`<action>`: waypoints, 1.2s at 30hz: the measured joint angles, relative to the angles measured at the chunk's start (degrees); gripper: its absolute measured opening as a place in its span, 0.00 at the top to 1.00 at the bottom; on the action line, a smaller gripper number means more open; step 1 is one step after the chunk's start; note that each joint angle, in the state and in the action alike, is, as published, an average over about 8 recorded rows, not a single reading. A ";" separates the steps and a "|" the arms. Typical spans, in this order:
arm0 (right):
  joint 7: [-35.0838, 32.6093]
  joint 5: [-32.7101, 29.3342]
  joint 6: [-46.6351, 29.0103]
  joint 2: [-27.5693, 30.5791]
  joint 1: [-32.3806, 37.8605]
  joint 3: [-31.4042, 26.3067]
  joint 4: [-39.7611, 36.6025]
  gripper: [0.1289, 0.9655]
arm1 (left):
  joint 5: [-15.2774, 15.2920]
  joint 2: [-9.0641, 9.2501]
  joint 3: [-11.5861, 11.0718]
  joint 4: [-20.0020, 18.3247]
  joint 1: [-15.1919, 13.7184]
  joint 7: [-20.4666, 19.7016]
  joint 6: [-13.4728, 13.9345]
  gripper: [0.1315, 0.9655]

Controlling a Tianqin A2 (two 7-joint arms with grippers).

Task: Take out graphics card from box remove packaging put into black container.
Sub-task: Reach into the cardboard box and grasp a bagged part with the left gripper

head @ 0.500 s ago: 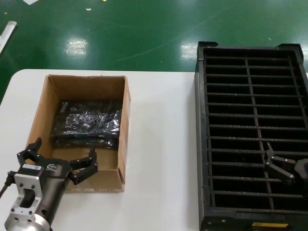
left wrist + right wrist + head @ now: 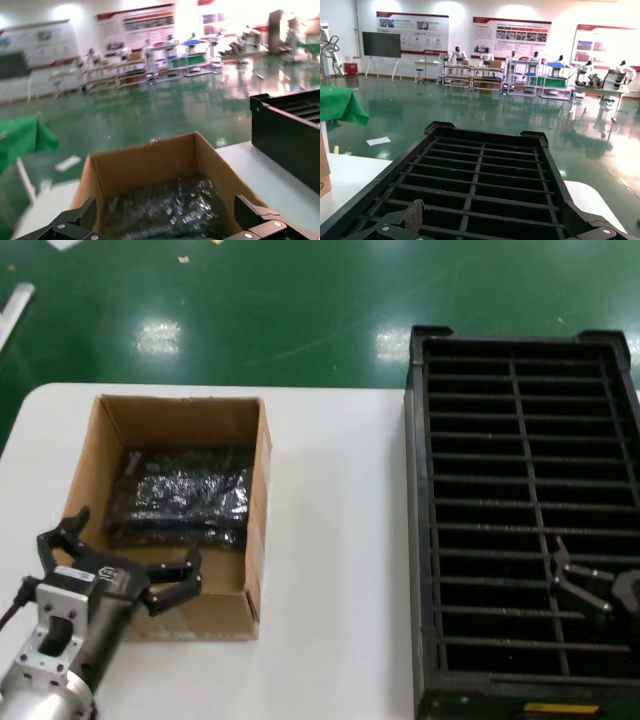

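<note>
The box [image 2: 92, 465] is plain brown corrugated cardboard, unprinted on every visible wall. Inside it, the packaging [image 2: 182, 495] reads glossy grey-silver, crinkled, with bright specular flecks over a dark interior. The black container [image 2: 418, 540] is uniformly black, its interior patterned by two columns of narrow ribbed slots; a small yellow label [image 2: 549, 707] sits on its near wall. The counter [image 2: 335, 540] is plain white. The floor [image 2: 300, 300] is glossy green with pale light reflections. The left end effector [image 2: 122, 558] has black fingers on a silver metal body; the right end effector [image 2: 585, 585] is black.
</note>
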 joint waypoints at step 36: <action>0.01 0.00 0.00 0.00 0.00 0.00 0.00 0.00 | 31.49 -5.65 28.35 49.02 -51.60 23.03 27.74 0.03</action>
